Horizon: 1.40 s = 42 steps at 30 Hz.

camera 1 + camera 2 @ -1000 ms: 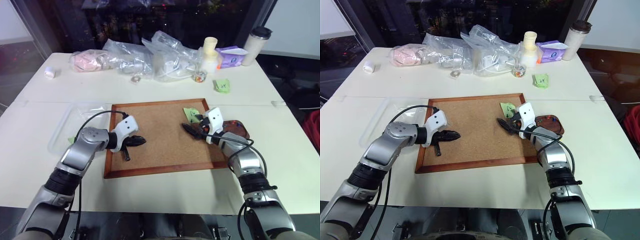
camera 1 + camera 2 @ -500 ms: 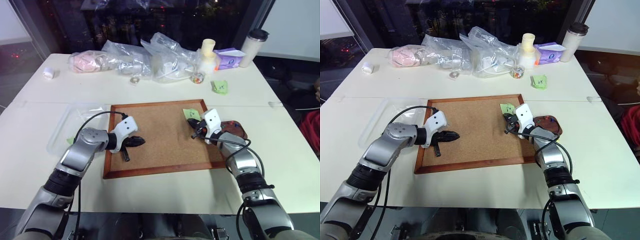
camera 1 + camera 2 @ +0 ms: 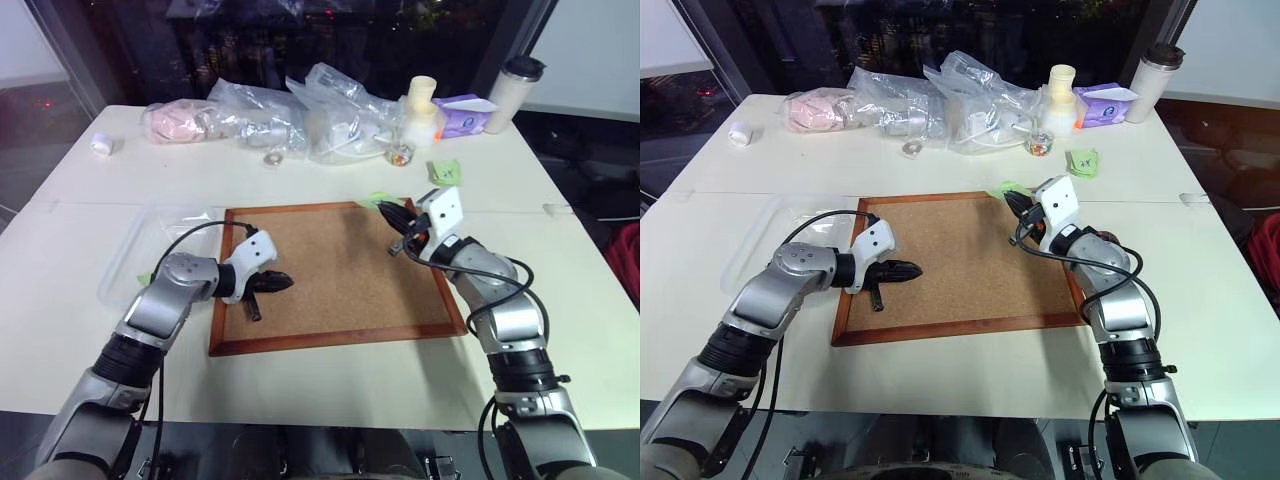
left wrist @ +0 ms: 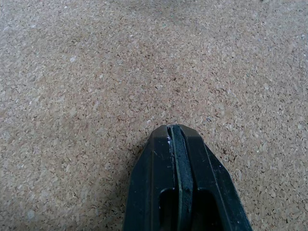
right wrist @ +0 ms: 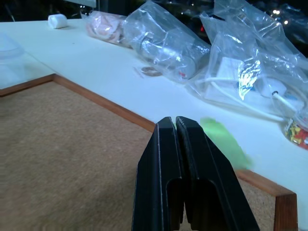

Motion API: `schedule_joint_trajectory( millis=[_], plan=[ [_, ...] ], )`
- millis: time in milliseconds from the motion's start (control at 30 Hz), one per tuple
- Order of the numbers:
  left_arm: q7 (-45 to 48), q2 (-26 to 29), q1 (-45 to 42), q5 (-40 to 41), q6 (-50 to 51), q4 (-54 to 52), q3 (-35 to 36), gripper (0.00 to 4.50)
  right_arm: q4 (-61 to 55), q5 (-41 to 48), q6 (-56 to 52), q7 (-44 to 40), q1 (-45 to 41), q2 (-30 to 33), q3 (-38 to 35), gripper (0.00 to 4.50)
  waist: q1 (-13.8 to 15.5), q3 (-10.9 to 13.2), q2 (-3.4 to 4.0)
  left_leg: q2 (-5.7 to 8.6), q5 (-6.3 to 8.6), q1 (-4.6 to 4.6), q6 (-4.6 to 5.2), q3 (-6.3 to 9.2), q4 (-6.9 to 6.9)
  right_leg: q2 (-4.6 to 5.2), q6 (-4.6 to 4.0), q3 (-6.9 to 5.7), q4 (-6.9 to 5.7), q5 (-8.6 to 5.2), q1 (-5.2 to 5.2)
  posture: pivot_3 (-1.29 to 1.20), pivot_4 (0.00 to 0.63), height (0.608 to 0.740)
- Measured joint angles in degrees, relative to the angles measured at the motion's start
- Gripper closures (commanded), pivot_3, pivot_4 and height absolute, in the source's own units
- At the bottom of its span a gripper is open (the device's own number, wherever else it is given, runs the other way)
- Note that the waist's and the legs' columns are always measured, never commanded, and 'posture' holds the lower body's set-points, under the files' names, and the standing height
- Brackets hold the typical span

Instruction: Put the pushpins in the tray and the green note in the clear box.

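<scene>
Right gripper (image 3: pixel 1012 204) pinched on green note (image 3: pixel 1006 189) above cork board's (image 3: pixel 950 262) far edge; left gripper (image 3: pixel 908 269) closed, empty.

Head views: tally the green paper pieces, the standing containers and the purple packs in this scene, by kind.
Green paper pieces: 3 (green note in right gripper, sticky pad, green note in clear box)
Standing containers: 3 (cream bottle, tumbler, small jar)
Purple packs: 1 (purple pack)
Total: 7
</scene>
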<state>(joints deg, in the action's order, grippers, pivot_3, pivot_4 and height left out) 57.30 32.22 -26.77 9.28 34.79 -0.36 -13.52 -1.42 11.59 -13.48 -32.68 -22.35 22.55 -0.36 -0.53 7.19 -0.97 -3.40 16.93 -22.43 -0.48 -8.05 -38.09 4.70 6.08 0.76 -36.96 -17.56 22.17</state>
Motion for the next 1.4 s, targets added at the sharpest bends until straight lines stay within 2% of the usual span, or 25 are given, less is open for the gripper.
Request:
schedule_joint_trajectory(
  millis=[67, 167, 267, 400, 500, 567, 700, 800, 933, 1100, 1400],
  plan=[
    [0.1, -1.3, -0.1, 2.5, 3.3, 0.3, 2.1, 4.50, -1.5, 0.1, -1.4, -0.5, 1.1, 1.0, 0.0, 4.49, 0.0, 0.0, 0.00, 0.02, 0.00, -0.05, 0.00, 0.01, -0.01, 0.01, 0.00, 0.00, 0.00, 0.00, 0.04, 0.00, 0.150, 0.737],
    [-0.7, -5.3, -1.8, 9.0, 11.2, 0.9, 6.7, 3.49, -3.8, 0.7, -2.9, -1.1, 2.1, 1.8, -0.3, 4.50, 0.0, 0.1, -0.08, 0.03, 0.00, -0.30, 0.01, 0.10, -0.07, 0.00, 0.01, -0.03, -0.01, 0.01, 0.21, 0.00, 0.150, 0.737],
    [-4.2, -11.0, -9.1, 19.9, 22.8, 2.7, 16.8, 2.04, -6.1, 1.1, -4.0, -1.7, 2.8, 2.5, -0.4, 4.50, -0.2, 0.4, -0.35, -0.01, -0.05, -0.84, -0.05, 0.33, -0.26, -0.06, 0.05, -0.23, -0.09, 0.02, 0.59, 0.00, 0.150, 0.737],
    [-12.0, -17.3, -16.7, 29.4, 32.4, 3.5, 28.7, 0.06, -6.3, 1.2, -4.9, -1.9, 3.7, 3.3, -0.8, 4.50, -0.6, 0.4, -0.35, 0.00, -0.07, -0.81, -0.07, 0.34, -0.15, -0.08, 0.05, -0.26, -0.08, 0.02, 0.58, 0.00, 0.150, 0.737],
    [-22.5, -25.2, -17.7, 31.9, 39.3, 6.7, 33.8, 0.06, -6.4, 1.2, -5.0, -1.6, 3.4, 3.1, -0.7, 4.50, -0.4, 0.4, -0.36, 0.02, -0.07, -0.81, -0.08, 0.36, -0.17, -0.05, 0.07, -0.28, -0.04, 0.01, 0.55, 0.00, 0.150, 0.737],
    [-28.1, -28.2, -18.0, 32.7, 43.5, 11.2, 37.7, 0.06, -6.4, 1.2, -4.9, -1.3, 2.9, 2.9, -0.7, 4.50, -0.4, 0.4, -0.43, 0.02, -0.09, -0.81, -0.12, 0.36, -0.19, -0.05, 0.07, -0.28, -0.01, 0.01, 0.57, 0.00, 0.150, 0.737],
    [-36.3, -28.0, -20.5, 33.3, 44.8, 21.9, 46.8, 0.06, -6.3, 1.1, -4.9, -0.6, 2.4, 2.9, -0.8, 4.50, -0.7, 0.5, -0.46, -0.01, -0.17, -0.78, -0.27, 0.37, -0.10, -0.13, 0.08, -0.31, -0.02, 0.01, 0.62, 0.00, 0.150, 0.737],
    [-38.1, -25.6, -22.3, 33.7, 42.9, 27.3, 49.8, 0.06, -6.2, 1.1, -4.9, -0.3, 1.7, 2.9, -0.9, 4.50, -0.6, 0.5, -0.50, -0.02, -0.19, -0.79, -0.31, 0.36, -0.09, -0.12, 0.08, -0.35, -0.02, 0.01, 0.61, 0.00, 0.150, 0.737],
    [-38.1, -23.7, -25.7, 33.8, 39.3, 33.5, 50.4, 0.06, -6.0, 1.1, -4.8, -0.2, 0.5, 2.5, -0.8, 4.50, -0.1, 0.5, -0.55, 0.04, -0.20, -0.83, -0.32, 0.36, -0.11, -0.03, 0.08, -0.47, -0.02, 0.01, 0.55, 0.00, 0.150, 0.737],
    [-35.8, -24.0, -30.6, 33.7, 35.3, 42.1, 48.7, 0.06, -4.4, 1.0, -4.4, 0.2, -2.4, 1.6, -0.6, 4.50, -0.3, 0.5, -0.55, 0.08, -0.21, -0.87, -0.33, 0.39, -0.10, -0.02, 0.08, -0.68, -0.01, 0.01, 0.48, 0.00, 0.150, 0.737],
    [-34.1, -29.2, -32.5, 35.3, 36.3, 44.0, 46.8, 0.06, -0.8, 0.3, -2.4, 1.3, -4.8, 1.7, -0.7, 4.50, -0.6, 0.6, -0.51, 0.06, -0.27, -0.86, -0.43, 0.41, -0.08, -0.03, 0.09, -0.74, -0.02, 0.01, 0.49, 0.00, 0.150, 0.737]
  ],
)
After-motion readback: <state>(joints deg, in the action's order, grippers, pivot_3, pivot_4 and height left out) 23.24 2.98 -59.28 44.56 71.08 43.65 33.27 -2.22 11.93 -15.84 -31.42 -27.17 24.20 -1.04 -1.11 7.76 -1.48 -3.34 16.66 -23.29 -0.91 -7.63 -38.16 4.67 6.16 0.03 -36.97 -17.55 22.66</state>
